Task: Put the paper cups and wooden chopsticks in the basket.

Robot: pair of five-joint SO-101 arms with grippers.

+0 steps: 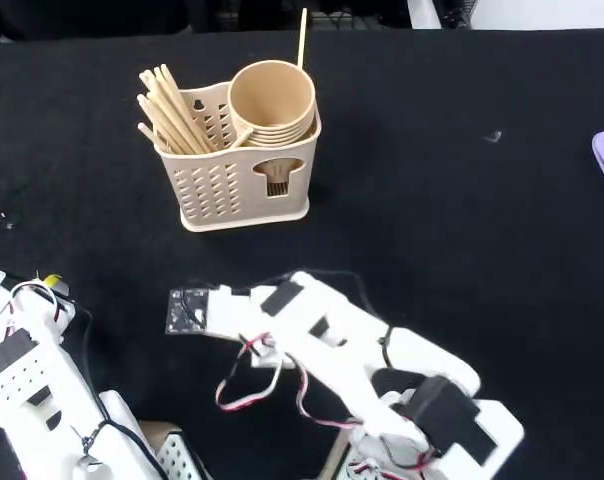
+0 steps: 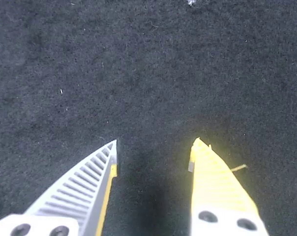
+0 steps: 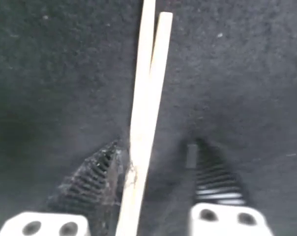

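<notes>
A joined pair of wooden chopsticks [image 3: 147, 98] is lying, as far as I can judge, on the black table cloth [image 1: 462, 230] on the arms' side of the basket [image 1: 232, 185], apart from it. The right gripper [image 3: 153, 145] is straddling the pair with its jaws half open and closing, holding nothing. The sticks are sitting off-centre, right against one finger and well away from the other.

That offset is the main risk. As the jaws close from here, the far finger is likely to push the pair sideways or roll it, so the grip may land on an edge and the sticks may twist or slip out in the lift. A grasp far from the middle of the pair could also let it sag and catch on the basket rim.

The basket is already holding a bundle of chopsticks [image 1: 167, 110] in one compartment and stacked paper cups [image 1: 272, 100] in the other, with a single stick [image 1: 303, 40] rising behind the cups. A tilted pair could strike these, or nudge the light basket.

The left gripper [image 2: 155, 141] is hanging over bare cloth, jaws part open and holding nothing.
</notes>
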